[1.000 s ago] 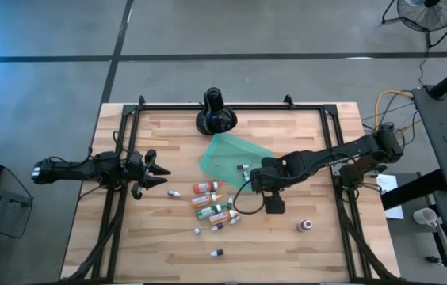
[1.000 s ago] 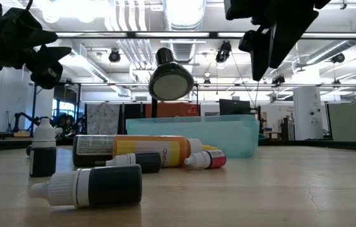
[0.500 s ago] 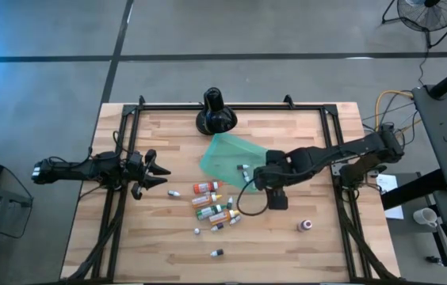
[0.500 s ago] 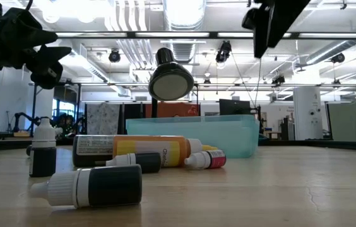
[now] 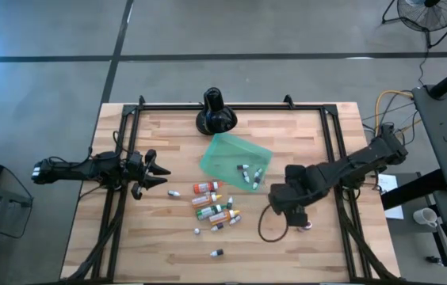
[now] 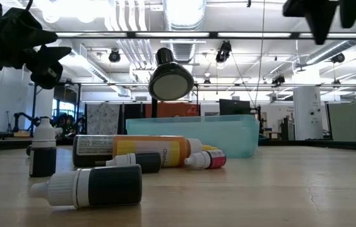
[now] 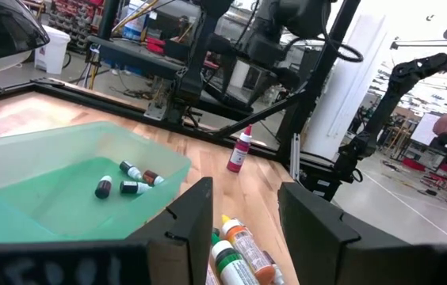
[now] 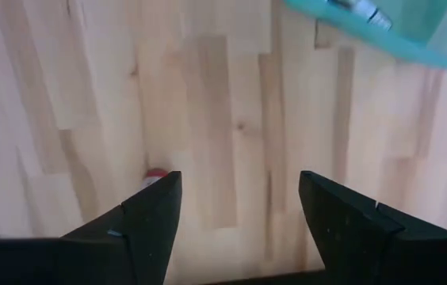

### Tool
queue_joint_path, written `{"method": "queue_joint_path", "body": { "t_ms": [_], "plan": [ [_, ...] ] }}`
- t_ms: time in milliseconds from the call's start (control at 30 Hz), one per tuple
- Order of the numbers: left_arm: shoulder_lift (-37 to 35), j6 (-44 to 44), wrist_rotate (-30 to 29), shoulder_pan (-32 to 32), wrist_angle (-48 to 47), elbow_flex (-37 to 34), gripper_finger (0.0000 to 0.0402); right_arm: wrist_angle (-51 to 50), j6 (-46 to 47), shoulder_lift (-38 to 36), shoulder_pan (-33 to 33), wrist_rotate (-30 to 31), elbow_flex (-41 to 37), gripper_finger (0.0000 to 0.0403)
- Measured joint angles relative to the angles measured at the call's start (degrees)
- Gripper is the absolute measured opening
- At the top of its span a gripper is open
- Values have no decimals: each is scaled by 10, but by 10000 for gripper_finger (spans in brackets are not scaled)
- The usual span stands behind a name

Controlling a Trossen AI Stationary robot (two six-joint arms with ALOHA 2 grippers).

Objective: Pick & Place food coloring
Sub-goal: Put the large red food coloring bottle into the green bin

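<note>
Food coloring bottles [image 5: 215, 209] lie scattered on the wooden table near the middle, close up in the low view [image 6: 137, 151]. Four more lie inside the teal tray [image 5: 229, 155]. One red bottle [image 5: 307, 226] stands upright alone toward the right near side; its cap [image 8: 154, 172] shows beside one finger. My right gripper [image 5: 295, 212] hangs open above the table, pointing down, just left of that red bottle and touching nothing. My left gripper [image 5: 158, 176] waits open at the table's left side, level, facing the tray [image 7: 65, 182].
A black round-based stand [image 5: 215, 112] sits at the far edge behind the tray. Black frame rails [image 5: 333, 150] run along the table's sides. Single bottles lie apart at the near side [image 5: 216, 253] and left of the cluster [image 5: 174, 193]. A cable [image 5: 265, 229] loops below the right gripper.
My right gripper has swung from over the tray's right edge toward the table's right and near edge, ending beside the lone red bottle. With the arm gone, four bottles show in the tray. The left arm has kept still.
</note>
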Motion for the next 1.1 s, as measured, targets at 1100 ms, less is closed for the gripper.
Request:
{"method": "queue_joint_path", "body": {
  "t_ms": [1100],
  "plan": [
    [0, 0, 0, 0, 0, 0, 117, 74, 101, -41, 128, -109, -131, 263]
  ]
}}
